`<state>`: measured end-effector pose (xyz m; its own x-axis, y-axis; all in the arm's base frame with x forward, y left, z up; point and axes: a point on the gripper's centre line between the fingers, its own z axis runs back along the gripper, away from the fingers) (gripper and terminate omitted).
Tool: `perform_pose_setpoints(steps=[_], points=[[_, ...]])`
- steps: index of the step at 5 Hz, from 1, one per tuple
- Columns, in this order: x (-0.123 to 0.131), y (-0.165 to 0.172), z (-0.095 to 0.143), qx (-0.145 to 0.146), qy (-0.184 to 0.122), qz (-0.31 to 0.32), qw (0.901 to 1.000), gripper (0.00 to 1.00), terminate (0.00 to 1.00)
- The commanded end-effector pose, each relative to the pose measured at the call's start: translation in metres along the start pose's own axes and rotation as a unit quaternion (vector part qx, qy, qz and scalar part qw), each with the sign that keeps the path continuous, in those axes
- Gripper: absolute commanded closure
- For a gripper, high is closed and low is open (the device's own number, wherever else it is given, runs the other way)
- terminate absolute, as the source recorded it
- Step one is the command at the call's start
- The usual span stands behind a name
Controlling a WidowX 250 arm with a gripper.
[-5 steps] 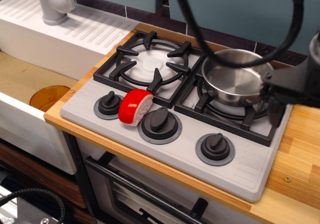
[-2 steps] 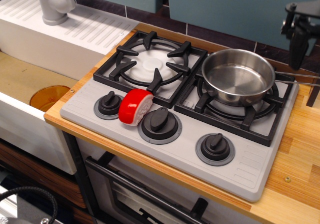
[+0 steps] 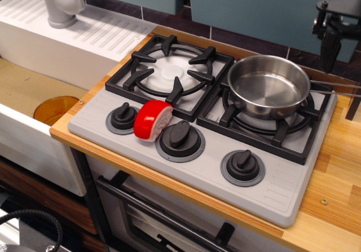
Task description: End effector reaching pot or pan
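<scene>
The shiny steel pan [image 3: 269, 86] sits on the right burner grate of the toy stove [image 3: 282, 184]. Its thin handle [image 3: 337, 87] points right, toward the frame edge. My black gripper [image 3: 341, 88] hangs at the far right, behind and to the right of the pan, partly cut off by the frame. One thin finger [image 3: 329, 50] points down just beyond the pan's rim, above the handle. The dark end of the pan's handle shows at the right edge. The fingers stand wide apart, hold nothing, and do not touch the pan.
A red-and-white toy piece [image 3: 152, 119] lies on the stove front between two black knobs [image 3: 123, 118] [image 3: 180, 138]. A third knob [image 3: 242, 165] sits below the pan. The left burner grate [image 3: 169, 71] is bare. A sink with an orange disc [image 3: 55, 109] and a grey faucet [image 3: 60, 4] lies left.
A second ago the arm and cables crossed the view beside the pan's right side. The gripper has since risen to the back right and then shifted slightly left. The pan has not moved.
</scene>
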<state>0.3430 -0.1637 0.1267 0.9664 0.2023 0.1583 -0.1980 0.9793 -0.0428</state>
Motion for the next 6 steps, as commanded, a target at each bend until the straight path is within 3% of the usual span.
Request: perform_pose_setpoints(steps=[1,2,3,4,6], points=[[0.041,0.029,0.001,-0.01,-0.056,-0.039,0.9976,0.0,0.0],[0.042,0.043,0.007,-0.001,-0.056,-0.046,0.9974,0.0,0.0],[0.039,0.066,0.0,-0.02,-0.06,-0.063,0.996,0.0,0.0],[0.031,0.082,-0.004,-0.016,-0.065,-0.072,0.9952,0.0,0.0],[0.025,0.099,-0.003,-0.011,-0.07,-0.078,0.9944,0.0,0.0]])
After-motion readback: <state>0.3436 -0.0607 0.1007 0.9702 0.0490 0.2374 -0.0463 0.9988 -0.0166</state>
